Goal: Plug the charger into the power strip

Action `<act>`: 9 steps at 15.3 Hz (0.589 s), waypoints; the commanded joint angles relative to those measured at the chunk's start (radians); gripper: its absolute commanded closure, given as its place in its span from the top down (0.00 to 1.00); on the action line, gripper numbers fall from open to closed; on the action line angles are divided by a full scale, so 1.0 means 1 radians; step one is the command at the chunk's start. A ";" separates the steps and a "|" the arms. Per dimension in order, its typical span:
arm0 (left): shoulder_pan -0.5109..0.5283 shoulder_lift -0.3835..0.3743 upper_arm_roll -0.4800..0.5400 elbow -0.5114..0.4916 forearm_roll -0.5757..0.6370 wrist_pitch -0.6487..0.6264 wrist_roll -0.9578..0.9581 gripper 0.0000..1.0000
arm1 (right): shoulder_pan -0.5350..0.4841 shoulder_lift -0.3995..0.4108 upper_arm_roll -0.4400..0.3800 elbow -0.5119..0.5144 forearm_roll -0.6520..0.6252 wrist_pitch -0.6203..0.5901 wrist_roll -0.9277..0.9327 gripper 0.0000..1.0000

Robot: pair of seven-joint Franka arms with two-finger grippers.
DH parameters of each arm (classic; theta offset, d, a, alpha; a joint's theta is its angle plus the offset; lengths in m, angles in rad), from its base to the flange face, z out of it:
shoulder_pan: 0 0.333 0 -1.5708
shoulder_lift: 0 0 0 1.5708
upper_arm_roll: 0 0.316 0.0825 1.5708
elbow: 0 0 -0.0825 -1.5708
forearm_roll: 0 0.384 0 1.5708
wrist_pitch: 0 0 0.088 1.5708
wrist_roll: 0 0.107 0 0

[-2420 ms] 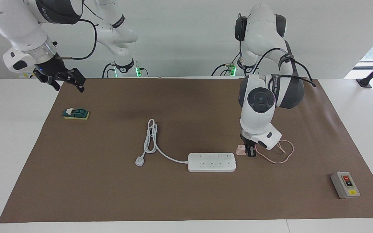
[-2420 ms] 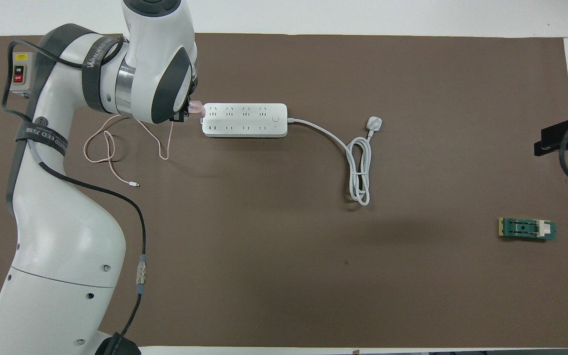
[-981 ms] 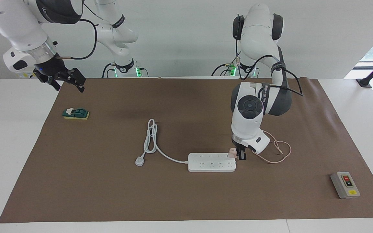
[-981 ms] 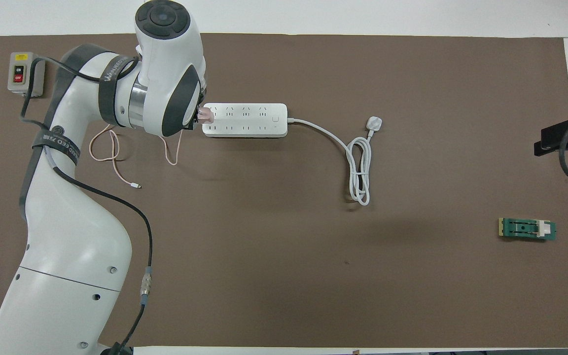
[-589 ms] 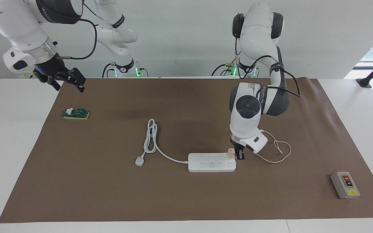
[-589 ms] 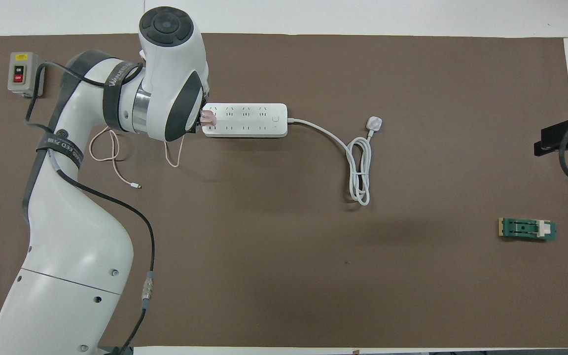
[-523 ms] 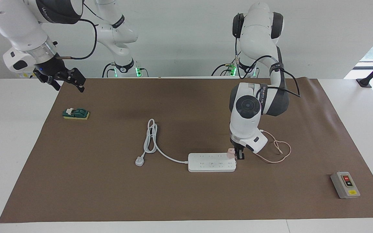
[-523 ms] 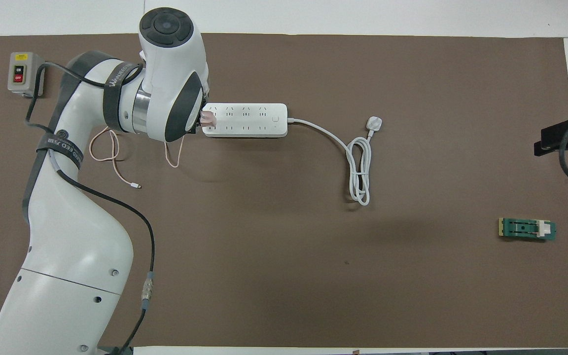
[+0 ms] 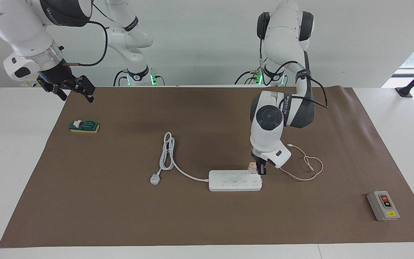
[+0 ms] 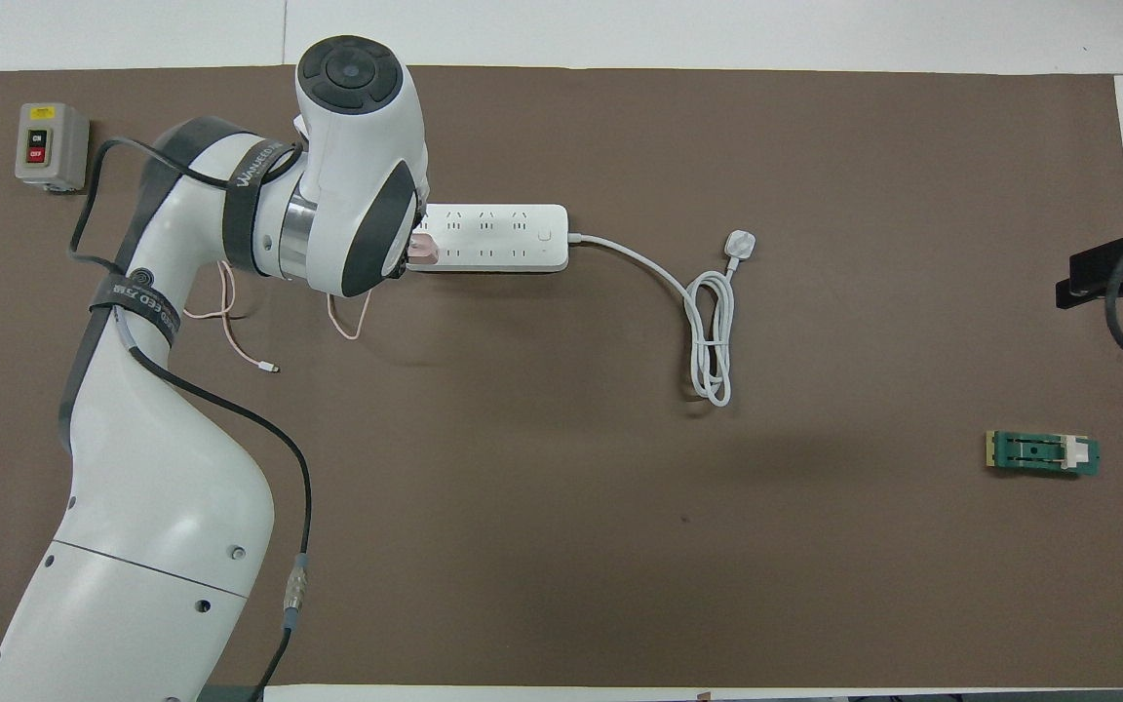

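Shifted over power strip (image 9: 235,180), left end effector (image 9: 258,168) grips charger (image 9: 252,167).

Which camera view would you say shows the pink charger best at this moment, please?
The facing view: the charger shows as a pink cube in the shut left gripper, over the power strip, its cable looping on the mat. In the overhead view the left arm's wrist covers most of the charger; only a pink edge shows.

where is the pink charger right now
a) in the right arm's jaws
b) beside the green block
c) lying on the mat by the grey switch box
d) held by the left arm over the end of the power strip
d: the left gripper is shut on the charger over the end of the power strip.
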 commanded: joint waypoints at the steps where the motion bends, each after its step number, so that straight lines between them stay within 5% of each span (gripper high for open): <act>1: -0.022 -0.046 0.014 -0.072 -0.002 0.032 0.001 0.00 | -0.010 -0.012 0.013 -0.009 -0.020 0.003 0.010 1.00; 9: -0.015 -0.054 0.018 -0.095 -0.001 0.053 0.006 0.00 | -0.010 -0.012 0.013 -0.009 -0.020 0.003 0.010 1.00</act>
